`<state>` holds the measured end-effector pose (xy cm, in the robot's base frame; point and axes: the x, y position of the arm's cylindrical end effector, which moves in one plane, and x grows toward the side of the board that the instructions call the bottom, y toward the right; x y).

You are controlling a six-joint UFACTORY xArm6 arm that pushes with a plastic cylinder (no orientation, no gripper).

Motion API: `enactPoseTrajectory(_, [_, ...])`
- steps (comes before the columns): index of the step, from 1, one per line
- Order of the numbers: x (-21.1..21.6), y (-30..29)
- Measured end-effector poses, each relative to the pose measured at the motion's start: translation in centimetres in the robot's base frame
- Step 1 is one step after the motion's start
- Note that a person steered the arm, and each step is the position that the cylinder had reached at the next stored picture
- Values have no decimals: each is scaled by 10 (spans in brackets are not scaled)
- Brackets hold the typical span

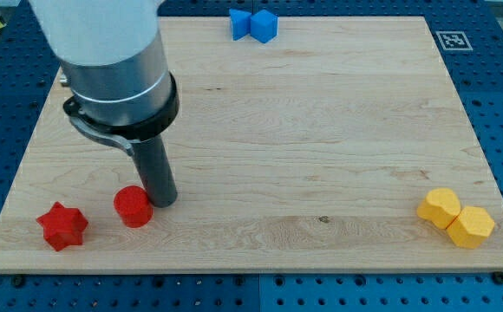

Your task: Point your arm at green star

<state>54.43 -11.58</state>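
No green star shows anywhere in the view. My tip [163, 203] rests on the wooden board [303, 130] at the view's lower left, touching or nearly touching the right side of a red cylinder [133, 206]. A red star [62, 226] lies further left, near the board's bottom left corner. The arm's grey body covers the board's upper left corner and may hide something there.
Two blue blocks [252, 24] sit together at the board's top edge, middle. A yellow block [440, 207] and a yellow hexagon [470, 226] touch near the bottom right corner. A fiducial tag [452, 40] marks the top right corner.
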Motion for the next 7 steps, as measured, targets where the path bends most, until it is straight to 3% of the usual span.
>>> enactPoseTrajectory(5, [0, -38])
enactPoseTrajectory(7, [-92, -28])
